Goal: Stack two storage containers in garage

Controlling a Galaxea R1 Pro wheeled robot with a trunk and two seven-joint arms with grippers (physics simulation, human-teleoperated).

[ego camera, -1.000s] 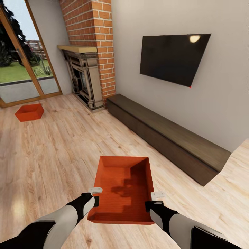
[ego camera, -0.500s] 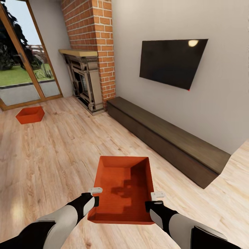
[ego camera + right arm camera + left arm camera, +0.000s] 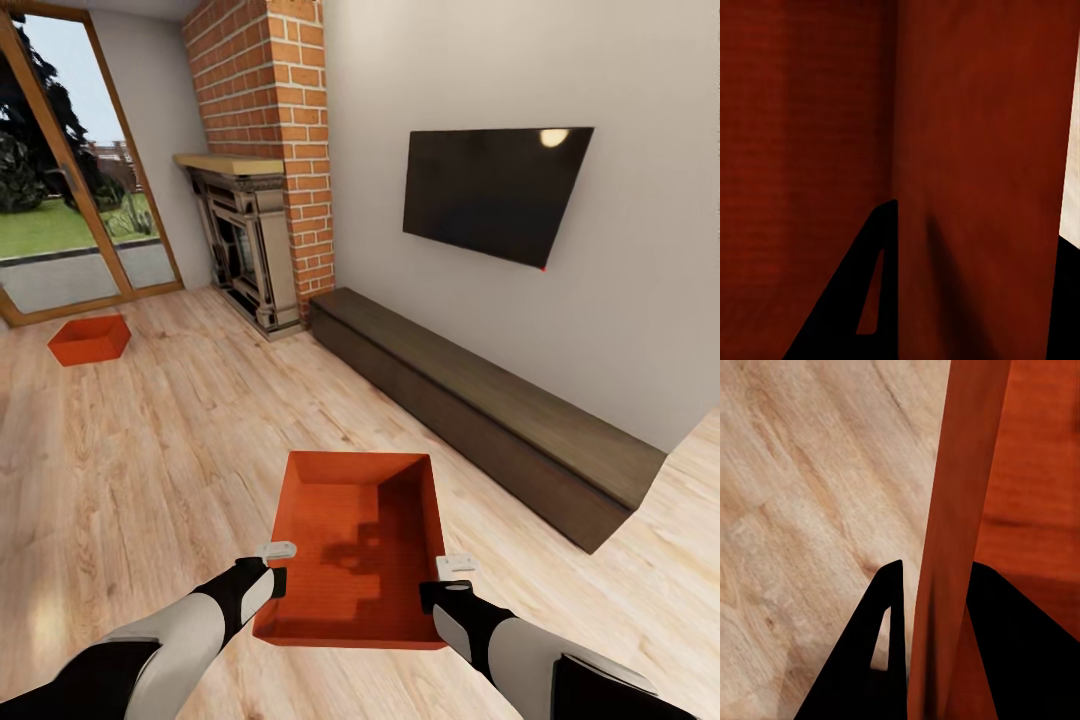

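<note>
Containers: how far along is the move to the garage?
Early. Done: nothing delivered. In hand: one container gripped at its side walls by the left gripper and right gripper, over the living room's wood floor. Left: the other container by the glass door, the carry, the stacking.

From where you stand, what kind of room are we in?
A living room, by the look of it: a brick fireplace, a black wall TV above a long dark bench, glass doors to a garden, and a light wood plank floor.
</note>
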